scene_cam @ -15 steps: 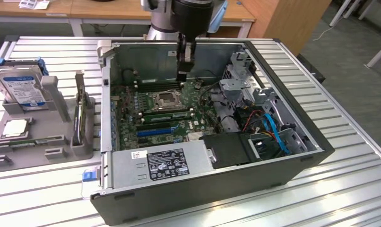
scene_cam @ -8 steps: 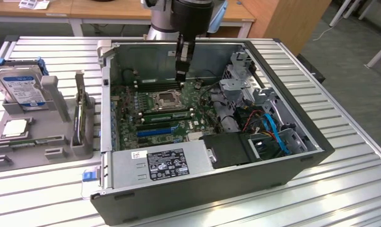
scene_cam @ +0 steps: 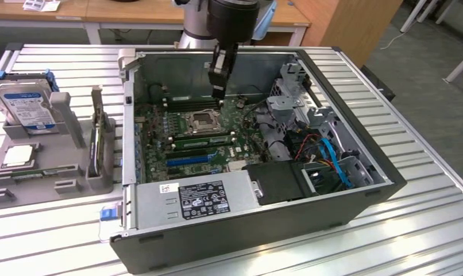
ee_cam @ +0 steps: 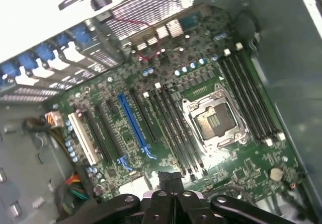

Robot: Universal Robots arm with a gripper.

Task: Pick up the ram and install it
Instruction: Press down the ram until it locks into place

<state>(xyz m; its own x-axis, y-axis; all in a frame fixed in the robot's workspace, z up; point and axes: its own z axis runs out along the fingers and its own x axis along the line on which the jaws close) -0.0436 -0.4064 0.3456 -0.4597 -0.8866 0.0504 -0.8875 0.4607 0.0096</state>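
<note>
My gripper (scene_cam: 218,95) hangs inside the open computer case (scene_cam: 354,190), its fingers shut and pointing down at the motherboard (scene_cam: 193,129) close to the far memory slots (scene_cam: 189,103). In the wrist view the shut gripper (ee_cam: 168,181) shows no green board between its fingers. It hovers by the ends of the long black memory slots (ee_cam: 176,128) beside the open processor socket (ee_cam: 214,121). A thin green strip (scene_cam: 203,138) lies along the slots on the near side of the socket (scene_cam: 201,119). Whether that strip is the ram I cannot tell.
A grey parts tray (scene_cam: 63,184) on the exterior view's left holds a hard drive (scene_cam: 26,109), a silver-topped processor chip (scene_cam: 17,155) and an upright card (scene_cam: 100,144). The power supply (scene_cam: 197,198), drive cage (scene_cam: 293,98) and blue cables (scene_cam: 335,161) crowd the case.
</note>
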